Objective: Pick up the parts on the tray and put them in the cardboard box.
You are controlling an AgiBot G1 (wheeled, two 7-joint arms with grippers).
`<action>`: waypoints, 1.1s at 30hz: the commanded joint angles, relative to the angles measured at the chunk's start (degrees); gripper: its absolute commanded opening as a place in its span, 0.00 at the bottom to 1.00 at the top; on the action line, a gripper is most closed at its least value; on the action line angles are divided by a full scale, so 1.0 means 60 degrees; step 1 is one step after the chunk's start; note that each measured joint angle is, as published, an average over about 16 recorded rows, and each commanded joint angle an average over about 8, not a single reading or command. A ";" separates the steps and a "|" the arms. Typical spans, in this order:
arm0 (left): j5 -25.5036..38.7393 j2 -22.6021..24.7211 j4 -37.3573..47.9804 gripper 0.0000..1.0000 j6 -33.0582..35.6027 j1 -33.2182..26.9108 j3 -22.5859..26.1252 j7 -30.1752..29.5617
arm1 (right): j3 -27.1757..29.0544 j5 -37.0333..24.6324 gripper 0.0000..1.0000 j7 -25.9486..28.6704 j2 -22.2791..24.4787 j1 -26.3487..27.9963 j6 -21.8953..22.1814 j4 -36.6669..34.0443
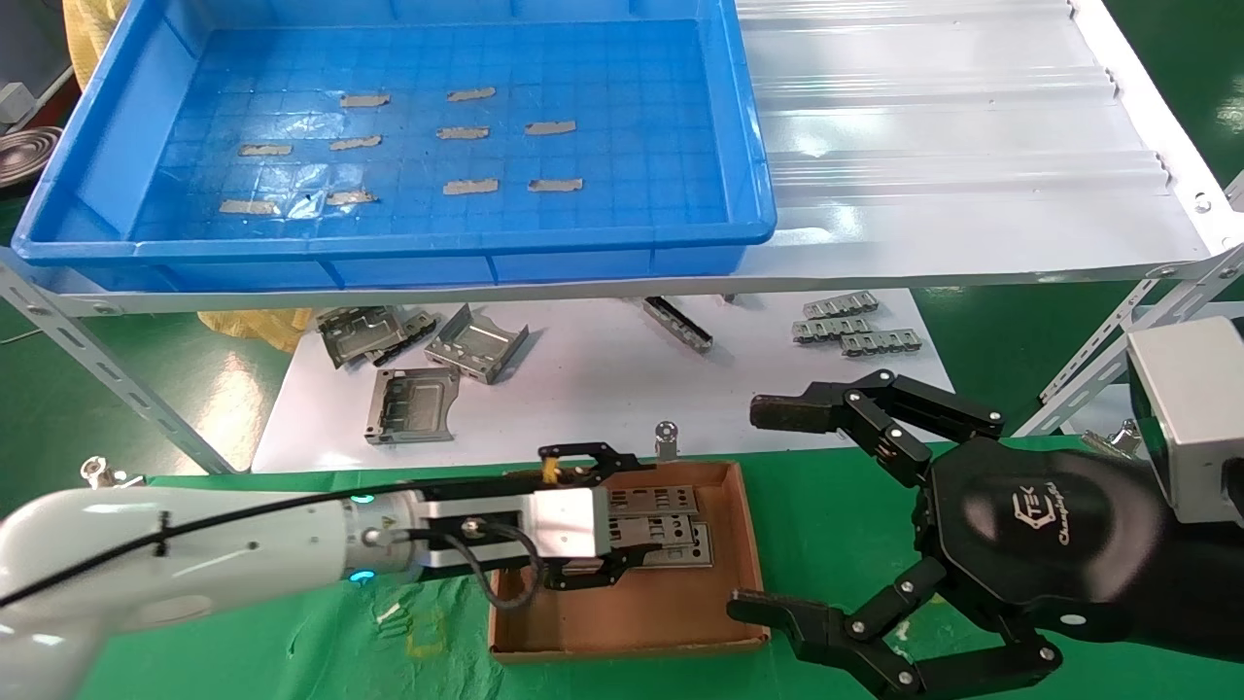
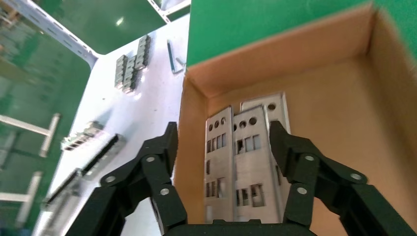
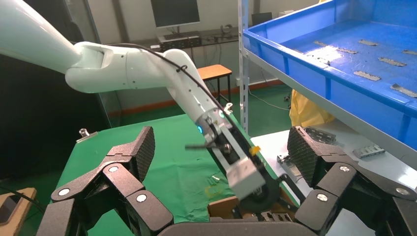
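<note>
The left tool [image 1: 622, 515] hangs spread over the box [image 1: 622, 637], its fingers [image 2: 290, 147] either side of the parts [image 1: 661, 530] lying inside by the far wall; nothing is gripped. My worry: lifting away askew could catch a plate edge and drag it over the low wall. The tray [image 1: 97, 248], on a shelf beyond the box, shows only tape strips [image 1: 470, 186]. The right tool [image 1: 826, 515] waits released right of the box, close enough to clash. Brackets [image 1: 413, 403] and more plates [image 1: 846, 326] lie on the white worktop [image 1: 583, 389] behind
</note>
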 commanded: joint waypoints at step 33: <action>-0.2607 -0.1301 0.1613 1.00 0.2886 -0.0545 -0.0689 -0.3261 | 0.0000 0.0002 1.00 0.0000 0.0000 -0.0002 0.0003 -0.0002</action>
